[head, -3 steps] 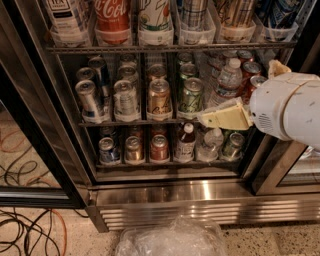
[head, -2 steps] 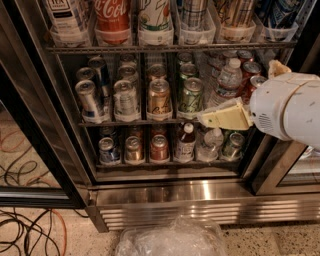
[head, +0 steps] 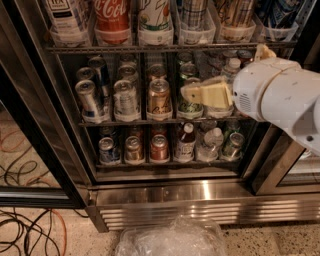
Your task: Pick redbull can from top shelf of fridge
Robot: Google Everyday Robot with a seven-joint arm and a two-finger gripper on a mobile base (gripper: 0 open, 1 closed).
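Claw [head: 206, 95], open or closed state not discernible, hovers before the middle rack. The redbull can [head: 193, 11] stands above it in a top shelf [head: 125, 49] bin. Raise the claw, align with that lane, approach level.

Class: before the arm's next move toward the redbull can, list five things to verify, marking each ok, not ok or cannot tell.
1. The redbull can stands in a top shelf bin: ok.
2. The gripper at can height: not ok; it sits lower, before the middle rack.
3. Gripper below the can's lane: ok, roughly.
4. Can's lid in view: not ok, cropped.
5. The fridge door out of the way: ok, seemingly.
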